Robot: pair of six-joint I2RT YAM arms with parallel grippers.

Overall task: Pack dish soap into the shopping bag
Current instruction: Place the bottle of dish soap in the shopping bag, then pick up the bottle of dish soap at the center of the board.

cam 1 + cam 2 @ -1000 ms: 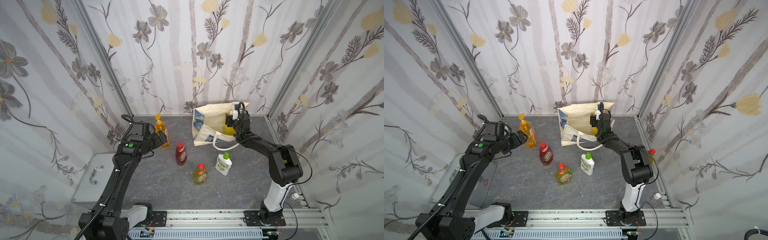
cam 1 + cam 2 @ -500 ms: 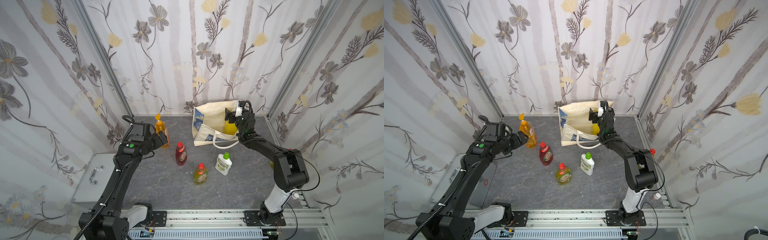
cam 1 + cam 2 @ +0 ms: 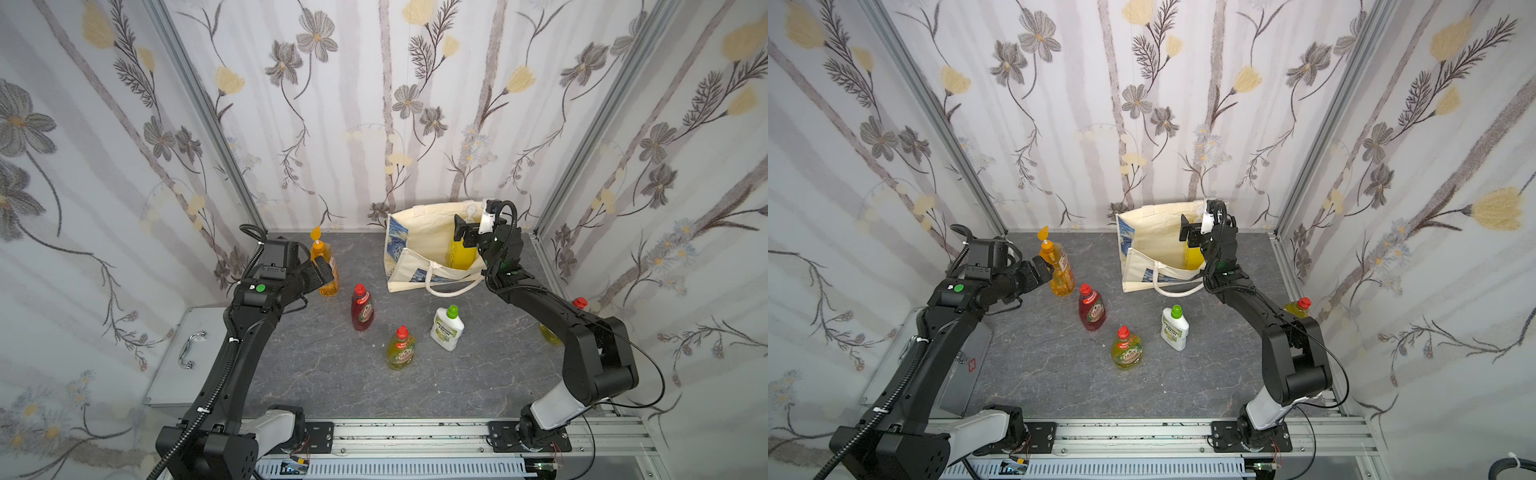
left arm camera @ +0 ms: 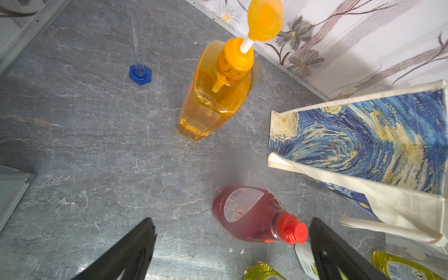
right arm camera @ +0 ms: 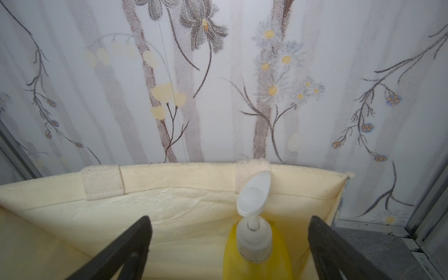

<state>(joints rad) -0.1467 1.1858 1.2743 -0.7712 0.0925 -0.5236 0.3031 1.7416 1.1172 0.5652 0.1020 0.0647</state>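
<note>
Top view: "Fairy" on yellow-green bottle [image 3: 1126,351]

bench [image 3: 332,374]: grey stone-look slab, veined, matt. shopping bag [image 4: 363,135]: woven canvas cloth, printed outside; inside cream, smooth, bit crinkled; handles [image 5: 101,181] coarse webbing. orange pump bottle [image 4: 213,97]: clear glossy plastic, opaque pump. red bottle [image 4: 247,213]: transl. glossy plastic, paper-look label, smooth cap. yellow pump bottle [image 5: 257,254]: glossy plastic w/ frosted white pump. white bottle [image 3: 446,330]: opaque plastic, slight sheen. left claw [image 4: 230,223], right claw [image 5: 230,218]: matt black, plastic-look. rail [image 3: 415,432]: brushed metal. box [image 3: 195,320]: dull sheet metal w/ shiny pull [image 3: 189,349]. walls [image 3: 374,83]: matt printed paper.
</note>
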